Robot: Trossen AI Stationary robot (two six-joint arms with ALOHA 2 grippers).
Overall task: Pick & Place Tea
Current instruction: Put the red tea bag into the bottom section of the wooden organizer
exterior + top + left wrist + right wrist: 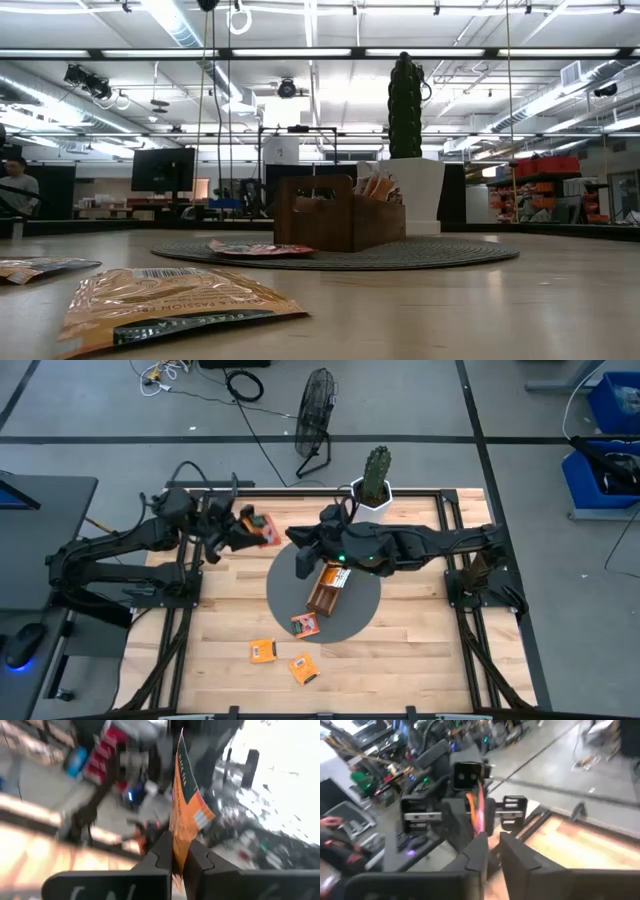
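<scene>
Step in hand reads as an arm-to-arm pass of one flat square orange paper tea sachet (262, 528), held in the air over the far-left part of the light wooden butcher-block worktop (420, 650)

Left jaws are clamped edge-on on that sachet (185, 815), which stands upright between the fingers (159, 852)

Right jaws face them from close by and stand narrowly apart. The sachet's thin edge (477, 812) shows just above their gap; cannot tell if it touches them

To do it well:
- right arm (420, 545) should back straight off along the sachet's plane so it doesn't drag the paper
- left grip should stay firm and low on the sachet, since thin paper may flex or twist
- then lower it with the left arm to the worktop at the mat's left edge, outside the long narrow brown wooden compartment tray (325, 588)

Surface:
- tray sits on a round dark grey woven mat (290, 585) mid-worktop
- one sachet lies on the mat's near edge (305, 625), two more on bare wood nearer the front (263, 650) (303, 668)
- tall green cactus in a white pot (375, 478) stands at the far edge

Room: concrete floor, black floor fan (315, 410) and loose cables beyond the worktop, blue bins (615, 400) at right. The low view shows an open workshop with a dark monitor (165, 170) and a person far off at left (15, 185)
</scene>
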